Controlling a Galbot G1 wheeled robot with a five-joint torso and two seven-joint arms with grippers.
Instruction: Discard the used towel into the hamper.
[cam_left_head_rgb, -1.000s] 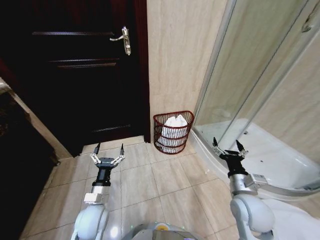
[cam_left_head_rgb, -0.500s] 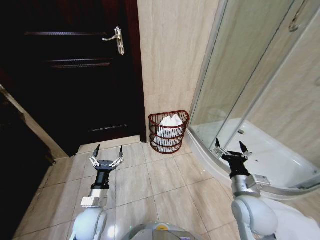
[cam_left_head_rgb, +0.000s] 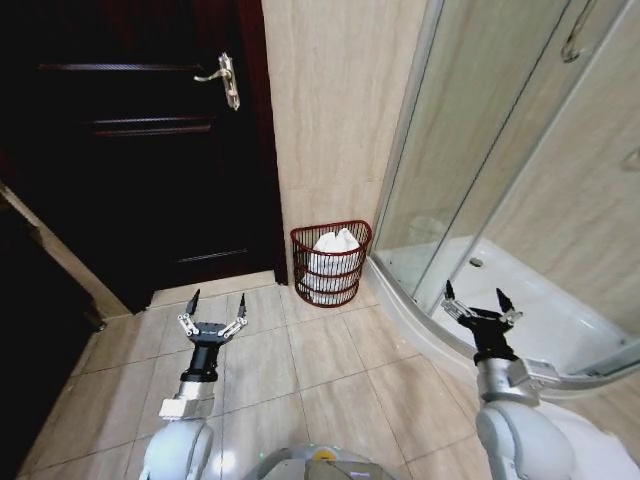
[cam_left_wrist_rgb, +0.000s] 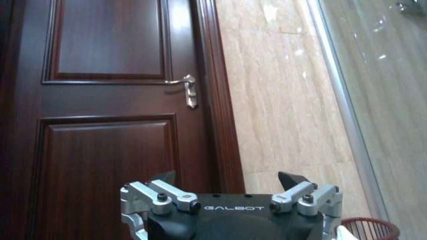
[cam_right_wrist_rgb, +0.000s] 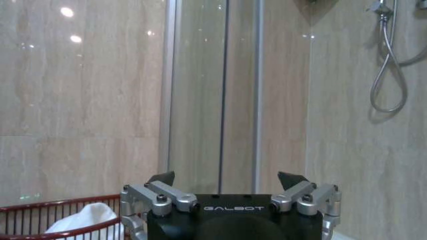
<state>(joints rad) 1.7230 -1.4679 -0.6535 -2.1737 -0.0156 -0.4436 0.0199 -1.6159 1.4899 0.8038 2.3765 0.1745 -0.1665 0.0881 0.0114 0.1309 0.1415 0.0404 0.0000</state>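
The hamper (cam_left_head_rgb: 331, 262) is a small dark red wire basket on the floor against the tiled wall, between the door and the shower. A white towel (cam_left_head_rgb: 331, 250) sits bunched inside it, rising above the rim. My left gripper (cam_left_head_rgb: 212, 312) is open and empty, low at the left, well short of the hamper. On the right, my right gripper (cam_left_head_rgb: 482, 306) is open and empty in front of the shower base. The hamper's rim (cam_left_wrist_rgb: 371, 227) shows in the left wrist view past the open left gripper (cam_left_wrist_rgb: 229, 180). The right wrist view has the hamper (cam_right_wrist_rgb: 53, 212) and towel (cam_right_wrist_rgb: 87, 218) beside the open right gripper (cam_right_wrist_rgb: 227, 179).
A dark wooden door (cam_left_head_rgb: 130, 150) with a metal handle (cam_left_head_rgb: 225, 80) stands shut at the left. A glass shower enclosure (cam_left_head_rgb: 500, 160) with a raised white base (cam_left_head_rgb: 520, 320) fills the right. Beige floor tiles (cam_left_head_rgb: 320, 370) lie open between me and the hamper.
The whole head view has shifted, so the camera moved; the hamper now sits slightly left. Both grippers stay open and empty.
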